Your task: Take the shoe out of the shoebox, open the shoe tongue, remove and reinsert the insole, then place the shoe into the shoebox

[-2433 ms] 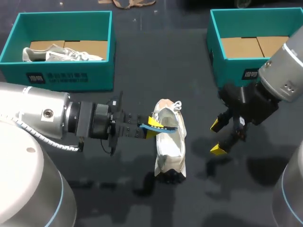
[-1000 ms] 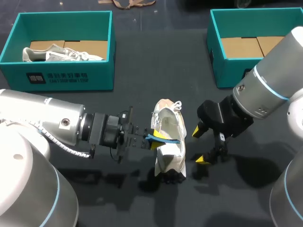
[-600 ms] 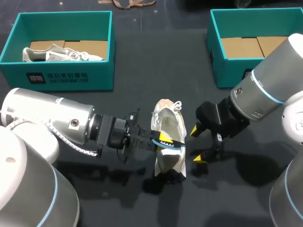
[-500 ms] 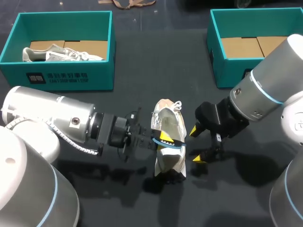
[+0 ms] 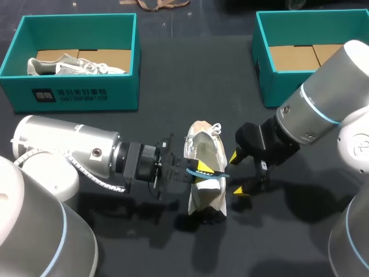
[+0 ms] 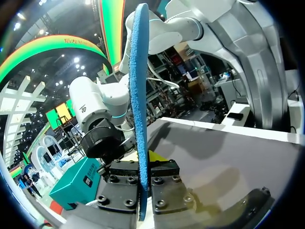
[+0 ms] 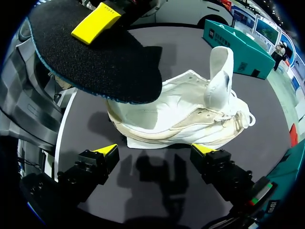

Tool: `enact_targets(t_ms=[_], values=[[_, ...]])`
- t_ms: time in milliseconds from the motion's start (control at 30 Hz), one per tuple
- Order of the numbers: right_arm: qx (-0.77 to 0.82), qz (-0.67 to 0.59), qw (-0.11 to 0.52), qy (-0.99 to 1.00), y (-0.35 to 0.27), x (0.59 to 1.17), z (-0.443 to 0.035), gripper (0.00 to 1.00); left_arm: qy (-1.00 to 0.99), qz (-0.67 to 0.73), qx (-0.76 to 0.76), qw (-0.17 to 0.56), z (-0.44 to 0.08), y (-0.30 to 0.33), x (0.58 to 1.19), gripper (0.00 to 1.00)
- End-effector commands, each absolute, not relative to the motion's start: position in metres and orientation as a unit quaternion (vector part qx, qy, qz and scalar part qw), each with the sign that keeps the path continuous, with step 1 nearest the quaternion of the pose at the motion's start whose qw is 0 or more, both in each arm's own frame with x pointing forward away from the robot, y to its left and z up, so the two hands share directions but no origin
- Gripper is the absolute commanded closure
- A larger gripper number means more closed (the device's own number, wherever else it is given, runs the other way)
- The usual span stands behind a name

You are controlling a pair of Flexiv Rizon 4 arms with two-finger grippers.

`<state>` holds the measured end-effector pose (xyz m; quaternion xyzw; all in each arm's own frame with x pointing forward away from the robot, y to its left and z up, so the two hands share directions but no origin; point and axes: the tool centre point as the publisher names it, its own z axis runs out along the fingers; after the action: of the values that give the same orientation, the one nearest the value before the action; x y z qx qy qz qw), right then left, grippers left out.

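Observation:
A white shoe (image 5: pixel 207 193) stands on the dark table at the middle, toe toward the back edge, with its tongue (image 7: pixel 220 71) pulled up. My left gripper (image 5: pixel 193 168) is shut on a blue-edged black insole (image 5: pixel 210 171) and holds it over the shoe's opening. In the left wrist view the insole (image 6: pixel 138 109) shows edge-on between the fingers of the left gripper (image 6: pixel 144 164). My right gripper (image 5: pixel 237 173) stands open just right of the shoe, holding nothing. In the right wrist view the shoe (image 7: pixel 190 119) lies ahead of the right gripper (image 7: pixel 155 151), with the insole (image 7: pixel 95 62) above it.
A teal shoebox (image 5: pixel 69 20) at the back left holds another white shoe (image 5: pixel 75 66). A second teal shoebox (image 5: pixel 262 63) at the back right shows only its cardboard bottom. A strap lies at the far edge (image 5: pixel 155 4).
My left arm has pushed a little to the right, carrying the insole further over the shoe. My right gripper has drifted slightly left, closer to the shoe's side.

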<state>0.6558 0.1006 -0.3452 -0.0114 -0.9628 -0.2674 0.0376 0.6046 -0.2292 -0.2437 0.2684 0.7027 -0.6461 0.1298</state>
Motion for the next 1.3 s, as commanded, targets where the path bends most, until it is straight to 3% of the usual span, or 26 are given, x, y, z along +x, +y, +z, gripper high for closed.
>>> enact_targets(t_ms=[33,1300], values=[[-0.012,-0.266,0.038,-0.963,0.106,0.657,-0.350,0.00,0.701,-0.648,0.266,0.134,-0.246,-0.234,0.604,1.00],[-0.010,-0.273,0.036,-0.961,0.108,0.656,-0.354,0.00,0.689,-0.686,0.163,0.168,-0.269,-0.241,0.609,1.00]])
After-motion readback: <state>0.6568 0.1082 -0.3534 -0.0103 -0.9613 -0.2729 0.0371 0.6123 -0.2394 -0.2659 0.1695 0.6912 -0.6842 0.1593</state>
